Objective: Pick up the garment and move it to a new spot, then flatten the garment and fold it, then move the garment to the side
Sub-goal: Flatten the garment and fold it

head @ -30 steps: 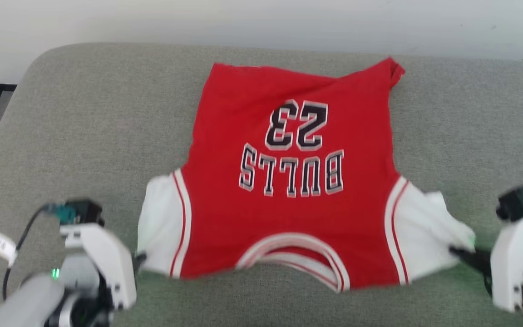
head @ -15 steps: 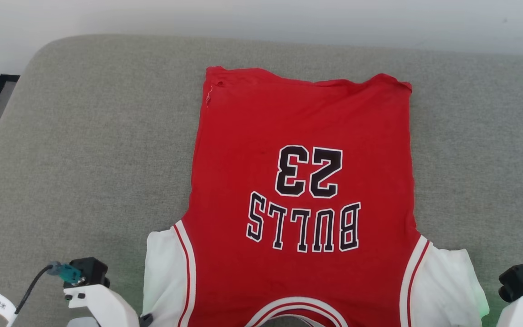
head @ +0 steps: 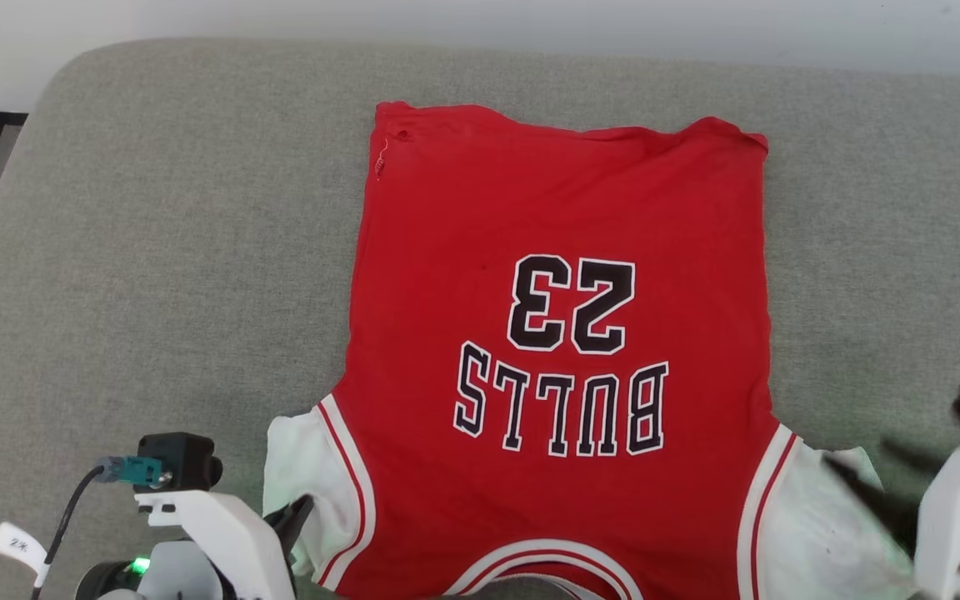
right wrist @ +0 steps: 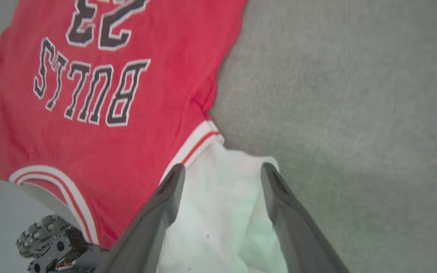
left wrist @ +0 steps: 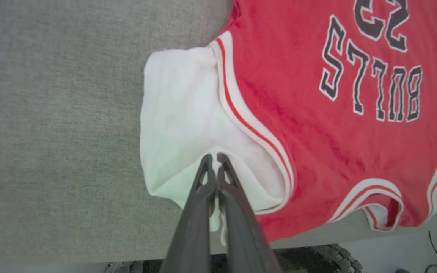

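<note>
1. While the garment (head: 559, 250) lies spread on the grey cushion (head: 155, 250), lettering upside-down to the robot and collar (head: 542, 567) at the near edge, the left gripper (left wrist: 214, 157) is clenched on a fold of the left sleeve (left wrist: 176, 106). The right gripper (right wrist: 222, 168) is released, its fingers straddling the right sleeve (right wrist: 218, 220) without pinching it.
2. Uneven pull: if the left arm draws while the right holds nothing, the cloth would likely skew about its free side, and the flat red body would wrinkle.
3. Loss over the edge: the collar already lies very close to the cushion's near edge, so any further drag toward the robot could tip the garment off.
4. Slipping pinch: the left grasp takes only a small fold near the sleeve hem. A brisk lift may pull it free or bunch the sleeve under the shoulder trim.
5. Poor right closure: the right sleeve lies rumpled between the open fingers. Closing there may catch a single layer, or the cushion's weave, and a fold made afterwards would trap those creases.
</note>
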Robot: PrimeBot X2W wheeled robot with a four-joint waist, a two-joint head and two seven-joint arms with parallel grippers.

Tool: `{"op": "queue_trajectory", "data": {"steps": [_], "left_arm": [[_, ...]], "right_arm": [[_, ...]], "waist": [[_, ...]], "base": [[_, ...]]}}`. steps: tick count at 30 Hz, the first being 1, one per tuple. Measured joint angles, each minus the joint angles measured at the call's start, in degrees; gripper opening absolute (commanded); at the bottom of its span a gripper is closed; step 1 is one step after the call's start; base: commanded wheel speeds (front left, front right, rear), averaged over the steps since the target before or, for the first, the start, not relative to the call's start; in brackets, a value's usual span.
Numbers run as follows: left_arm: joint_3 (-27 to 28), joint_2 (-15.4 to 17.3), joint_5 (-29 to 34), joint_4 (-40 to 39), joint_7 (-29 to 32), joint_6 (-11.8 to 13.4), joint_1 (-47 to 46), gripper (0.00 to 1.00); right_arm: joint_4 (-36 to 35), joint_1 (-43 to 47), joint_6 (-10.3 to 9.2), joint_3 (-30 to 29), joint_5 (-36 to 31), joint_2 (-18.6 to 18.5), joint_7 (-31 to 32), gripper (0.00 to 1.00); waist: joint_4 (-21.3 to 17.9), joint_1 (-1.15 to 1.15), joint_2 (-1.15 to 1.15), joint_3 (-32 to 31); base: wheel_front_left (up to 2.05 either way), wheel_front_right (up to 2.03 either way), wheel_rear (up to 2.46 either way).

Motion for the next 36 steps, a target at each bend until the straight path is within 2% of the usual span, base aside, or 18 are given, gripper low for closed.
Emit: {"op": "queue_trajectory", "data": {"steps": [5, 8, 12, 13, 16, 17, 23, 29, 35, 36], "left_arm": [[-0.1, -1.4, 0.7, 0.3, -1.7, -1.1, -0.9, 0.0], [-0.7, -2.5, 1.1, 0.5, -1.8, -1.7, -2.1, 0.0], [-1.4, -3.9, 2.2, 1.1, -1.9, -2.5, -4.2, 0.0], [-1.4, -3.9, 2.2, 1.1, -1.9, -2.5, -4.2, 0.0], [-2.0, -4.9, 2.8, 1.6, -1.9, -3.1, -5.7, 0.0], [-2.4, -5.8, 3.0, 1.9, -1.8, -3.6, -6.7, 0.0], [-3.9, -8.1, 3.6, 3.5, -1.6, -5.2, -9.2, 0.0], [-4.8, -10.1, 3.7, 5.2, -1.6, -6.6, -10.9, 0.0], [-5.2, -11.4, 3.6, 6.7, -2.0, -7.7, -11.2, 0.0], [-5.2, -11.5, 3.5, 7.0, -2.2, -7.9, -11.2, 0.0]], "right_arm": [[-1.0, -8.9, 0.0, -2.9, -5.3, 2.2, -3.5, 1.0], [2.2, -15.6, 0.0, -3.3, -7.4, 3.4, -5.8, 1.0], [10.1, -24.6, -0.01, -2.7, -9.3, 2.4, -8.5, 1.0], [10.1, -24.6, -0.01, -2.7, -9.3, 2.4, -8.5, 1.0], [16.8, -31.3, -0.01, -1.3, -10.4, 0.5, -10.1, 1.0], [21.7, -35.2, -0.01, -0.3, -10.4, -0.3, -10.6, 1.0], [35.9, -44.9, 0.0, 3.1, -11.7, -2.5, -10.2, 1.0], [49.4, -51.3, -0.01, 3.2, -13.2, -2.6, -6.9, 1.0], [58.1, -56.8, -0.02, 5.4, -13.4, -3.5, -2.1, 1.0], [58.4, -57.1, -0.03, 7.0, -13.4, -3.9, -1.5, 0.74]], "waist": [[0.7, 0.0, 0.0, 1.2], [1.5, 0.0, 0.0, 2.4], [3.1, 0.0, 0.0, 4.2], [3.1, 0.0, 0.0, 4.2], [4.7, 0.0, 0.0, 5.7], [5.9, 0.0, 0.0, 6.7], [9.8, 0.0, 0.0, 9.1], [13.5, 0.0, 0.0, 10.9], [15.9, 0.0, 0.0, 11.7], [16.1, 0.0, 0.0, 11.6]], "base": [[0.0, 0.0, 0.0], [0.0, 0.0, 0.0], [0.0, 0.0, 0.0], [0.0, 0.0, 0.0], [0.0, 0.0, 0.0], [0.0, 0.0, 0.0], [0.0, 0.0, 0.0], [0.0, 0.0, 0.0], [0.0, 0.0, 0.0], [0.0, 0.0, 0.0]]}}
